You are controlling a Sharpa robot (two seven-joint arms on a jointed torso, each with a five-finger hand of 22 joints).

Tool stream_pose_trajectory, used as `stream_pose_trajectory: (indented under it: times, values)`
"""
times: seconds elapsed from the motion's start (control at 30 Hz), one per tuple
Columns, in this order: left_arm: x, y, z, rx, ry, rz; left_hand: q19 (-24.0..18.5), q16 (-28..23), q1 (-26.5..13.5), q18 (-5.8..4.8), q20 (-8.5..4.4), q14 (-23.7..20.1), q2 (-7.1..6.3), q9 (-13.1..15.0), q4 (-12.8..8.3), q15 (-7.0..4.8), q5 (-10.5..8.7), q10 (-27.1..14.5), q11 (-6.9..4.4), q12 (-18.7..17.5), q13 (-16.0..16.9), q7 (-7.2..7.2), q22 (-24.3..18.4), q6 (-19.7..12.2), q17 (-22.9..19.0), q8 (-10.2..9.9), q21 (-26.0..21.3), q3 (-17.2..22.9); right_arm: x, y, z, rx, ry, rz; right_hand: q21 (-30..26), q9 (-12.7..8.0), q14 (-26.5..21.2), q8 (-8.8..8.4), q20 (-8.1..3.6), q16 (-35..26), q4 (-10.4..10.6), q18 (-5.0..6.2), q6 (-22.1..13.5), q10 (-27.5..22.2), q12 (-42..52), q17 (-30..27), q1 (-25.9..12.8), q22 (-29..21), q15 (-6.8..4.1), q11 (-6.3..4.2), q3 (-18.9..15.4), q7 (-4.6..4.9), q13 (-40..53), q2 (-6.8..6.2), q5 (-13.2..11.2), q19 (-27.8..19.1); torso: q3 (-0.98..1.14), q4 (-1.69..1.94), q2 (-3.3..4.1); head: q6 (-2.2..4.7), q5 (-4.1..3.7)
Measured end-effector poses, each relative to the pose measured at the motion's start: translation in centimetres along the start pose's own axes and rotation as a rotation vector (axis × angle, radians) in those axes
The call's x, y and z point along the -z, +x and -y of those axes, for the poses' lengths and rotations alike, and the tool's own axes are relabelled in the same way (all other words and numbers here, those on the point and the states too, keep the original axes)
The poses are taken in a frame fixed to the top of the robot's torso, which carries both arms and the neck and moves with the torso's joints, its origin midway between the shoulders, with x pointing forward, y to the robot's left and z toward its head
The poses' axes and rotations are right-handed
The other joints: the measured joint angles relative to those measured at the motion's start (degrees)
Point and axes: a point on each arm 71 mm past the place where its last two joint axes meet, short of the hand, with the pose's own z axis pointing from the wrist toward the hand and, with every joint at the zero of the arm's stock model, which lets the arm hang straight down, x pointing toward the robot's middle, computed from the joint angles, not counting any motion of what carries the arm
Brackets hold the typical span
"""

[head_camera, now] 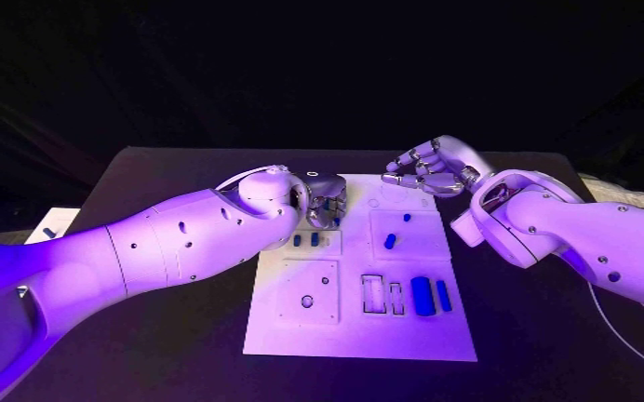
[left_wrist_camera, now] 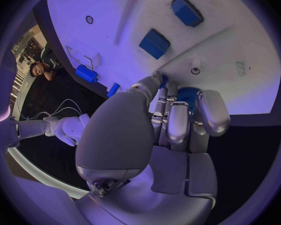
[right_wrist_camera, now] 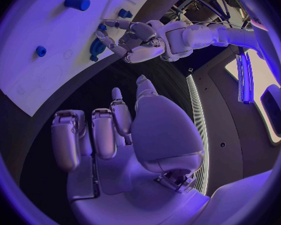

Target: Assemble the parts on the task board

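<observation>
Left robot hand (head_camera: 324,203) hangs low over the far-left part of the task board (head_camera: 360,323), fingers curled downward. In the left wrist view its fingertips (left_wrist_camera: 160,80) are a little above the white plate, and a ribbed blue part (left_wrist_camera: 189,94) sits right under the curled fingers; whether the hand actually grips that piece or merely rests on it cannot be told. Right robot hand (head_camera: 432,167) hovers above the board's far edge, off to the other side, fingers loosely bent and apart with nothing in them; the right wrist view shows bare palm and fingers (right_wrist_camera: 118,130).

Judging by the layout, the assembly seems at an early or middle stage. A small blue peg (head_camera: 391,241) already stands in a square plate just nearer the robot than the right hand, and two small blue pieces (head_camera: 307,239) lie just below the left hand. Nearer the robot, well away from both hands, a larger blue block (head_camera: 422,294) and a slim blue bar (head_camera: 443,296) lie beside open rectangular slots (head_camera: 382,294) that look unfilled, so several placements likely remain.

The board lies flat on a black tabletop (head_camera: 161,328). Beyond the tabletop's far edge the room is dark, with nothing distinguishable there.
</observation>
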Motion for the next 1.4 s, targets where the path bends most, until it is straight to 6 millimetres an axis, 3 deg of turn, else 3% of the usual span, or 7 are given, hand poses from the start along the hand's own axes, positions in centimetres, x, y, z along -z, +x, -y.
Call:
stream_pose_trajectory:
  times: [0.27, 0.47, 0.83, 1.17, 1.4]
  values:
    - [0.0, 0.0, 0.0, -0.001, -0.002, -0.002, 0.0, 0.0, 0.0, 0.00, 0.00, 0.1, 0.02, -0.4, -0.5, -0.32, 0.00, 1.2, -0.28, -0.6, -0.4, -0.01, 0.0, 1.1, -0.7, -0.3, 0.4, 1.6, 0.0, 0.0, 0.0, 0.000, 0.000, -0.001, 0.0, 0.0, 0.0, 0.00, 0.00, 0.0, 0.0, 0.00, 0.0, 0.0, 0.0, 0.0, 0.0, 0.0, 0.00, 0.00, 0.0, 0.00, 0.0, 0.00, 0.0, 0.0, 0.02, 0.02, -0.02, -0.02, -0.09]
    - [-0.1, 0.0, 0.0, -0.002, -0.003, -0.004, 0.0, 0.0, 1.1, 0.00, 0.00, 0.0, 1.10, -0.5, -1.8, -0.41, 0.00, 3.3, -0.62, -1.5, -0.6, -0.30, 0.0, 2.8, -1.1, -0.3, 1.5, 4.0, 0.0, 0.0, 0.0, 0.000, -0.001, -0.002, 0.0, 0.1, 0.0, 0.00, 0.00, 0.0, 0.0, 0.00, 0.0, 0.0, 0.0, 0.0, 0.0, 0.0, 0.00, 0.00, 0.0, 0.00, 0.0, -0.01, 0.2, 0.0, 0.01, 0.02, -0.02, -0.02, -0.13]
    - [-0.2, 0.0, -0.3, 0.001, -0.005, 0.000, 0.2, 0.3, 0.9, 0.00, -0.21, 0.0, 1.79, -0.9, -4.1, -0.82, -0.12, 5.3, -0.82, -3.5, -0.9, -0.01, 0.0, 4.5, -1.9, -1.1, 2.7, 7.7, 0.0, 0.1, -0.1, -0.001, -0.001, -0.003, 0.0, 0.1, 0.0, 0.00, 0.00, 0.0, 0.0, 0.00, 0.0, 0.0, 0.0, 0.0, 0.0, 0.0, 0.00, 0.01, 0.0, 0.00, 0.0, -0.01, 0.2, 0.0, -0.01, 0.02, -0.03, 0.01, -0.08]
    - [0.5, 0.1, -0.7, 0.027, 0.002, 0.032, 0.2, 0.5, -0.6, 0.01, -0.20, 0.0, 1.19, -1.3, -4.5, -0.82, -0.13, 5.7, -0.50, -4.6, -1.1, 0.19, 0.0, 4.7, -2.2, -1.4, 3.0, 8.1, -0.1, 0.1, -0.1, -0.001, -0.002, -0.005, 0.0, 0.1, 0.0, 0.00, 0.00, 0.0, 0.0, 0.00, 0.0, 0.0, 0.0, 0.0, 0.0, 0.0, 0.00, 0.02, 0.0, 0.00, 0.0, -0.01, 0.2, 0.0, -0.02, 0.04, -0.07, 0.29, -0.05]
    - [1.7, -1.0, -1.0, 0.076, 0.017, 0.095, 0.2, 0.7, -1.2, 0.01, -0.20, 0.0, 0.67, -1.3, -4.6, -0.82, -0.13, 5.9, -0.61, -4.6, -1.1, 0.33, 0.0, 4.8, -2.3, -1.7, 3.3, 8.3, -0.1, 0.1, 0.0, 0.000, 0.000, -0.003, 0.0, 0.1, 0.0, 0.00, 0.00, 0.0, 0.0, 0.00, 0.0, -0.1, 0.1, 0.0, 0.0, 0.0, 0.00, 0.11, 0.0, 0.00, 0.0, -0.01, 0.2, 0.0, -0.02, 0.08, -0.08, 0.62, -0.03]
